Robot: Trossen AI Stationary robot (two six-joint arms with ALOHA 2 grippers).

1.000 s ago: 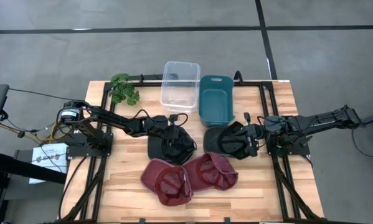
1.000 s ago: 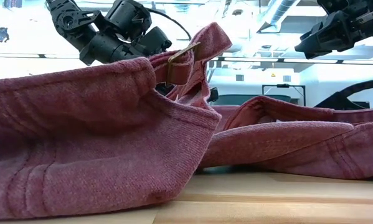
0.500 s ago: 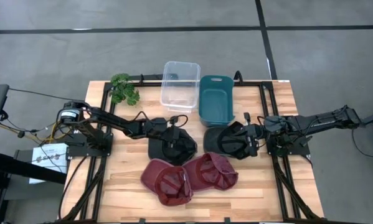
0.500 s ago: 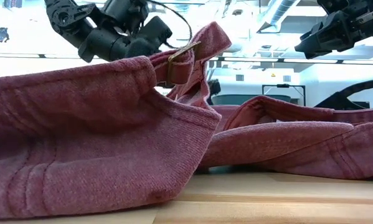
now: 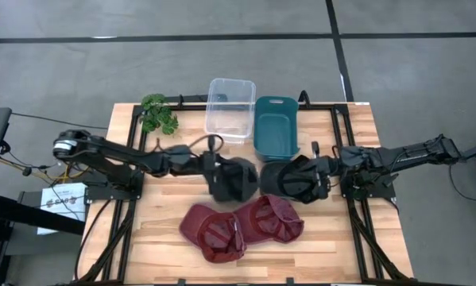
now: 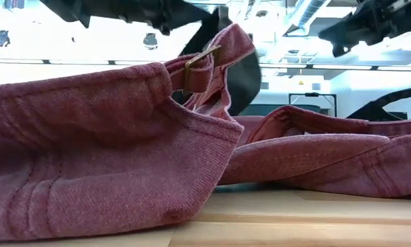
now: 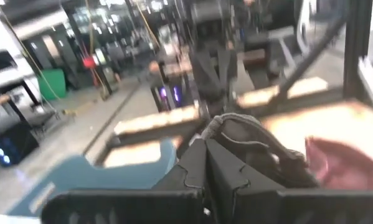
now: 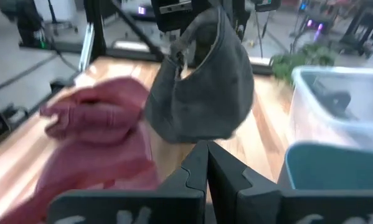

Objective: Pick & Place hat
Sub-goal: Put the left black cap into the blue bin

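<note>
Hats lay across the middle of my worktop: two dark ones further in and two maroon ones nearer the front edge. My left claw was closed on the left dark cap, and in the right wrist view that cap hung in the air under the claw, clear of the wood, its crown sagging downward. In the low view the same cap showed as a dark curve behind the brass-buckled strap of the near maroon cap. My right claw was shut too, its fingers pressed together at the edge of the right dark cap; whether it actually pinched the fabric I could not tell. The two dark caps sat just beside each other, nearly touching. Toward the front edge, the left maroon cap and the right maroon cap overlapped each other. Toward the rear edge stood a clear plastic bin and, touching its side, a teal bin; the clear one was empty. A green plant sprig lay near the rear left corner.
</note>
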